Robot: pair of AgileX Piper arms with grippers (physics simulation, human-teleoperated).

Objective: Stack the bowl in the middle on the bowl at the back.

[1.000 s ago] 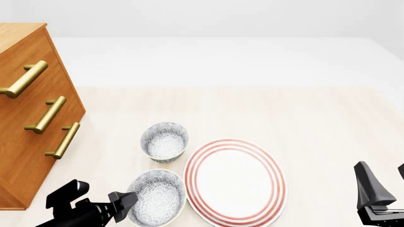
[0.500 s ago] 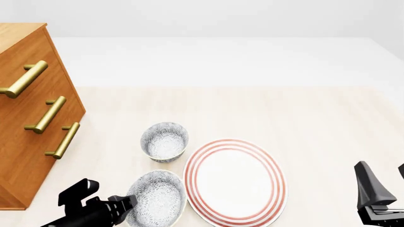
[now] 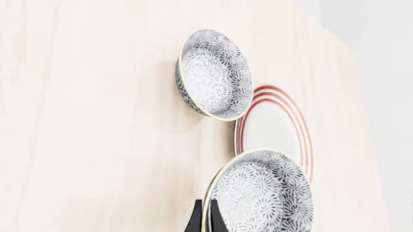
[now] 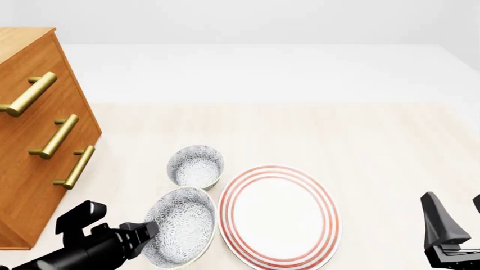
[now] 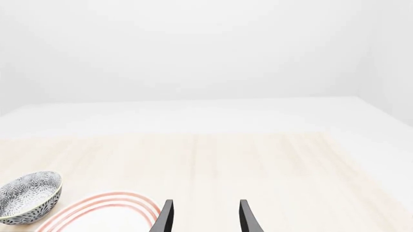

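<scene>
The bowl in the middle [image 4: 179, 226] is a small grey-and-white speckled bowl, lifted and tilted, its mouth turned toward the plate. My left gripper [image 4: 147, 233] is shut on its near-left rim; in the left wrist view the fingertips [image 3: 195, 221] pinch that rim [image 3: 261, 193] from both sides. The bowl at the back [image 4: 195, 166] [image 3: 213, 73] stands upright on the table just behind it. My right gripper [image 4: 457, 216] [image 5: 205, 217] hovers open at the front right, holding nothing.
A large white plate with red rings [image 4: 277, 214] lies right of both bowls, close to them. A wooden drawer cabinet with brass handles [image 4: 41, 135] stands at the left. A speckled bowl [image 5: 29, 195] shows at the edge of the right wrist view.
The left gripper has raised the middle bowl off the table and tilted it; the bowl now sits higher and closer to the back bowl. The right arm has not moved.
</scene>
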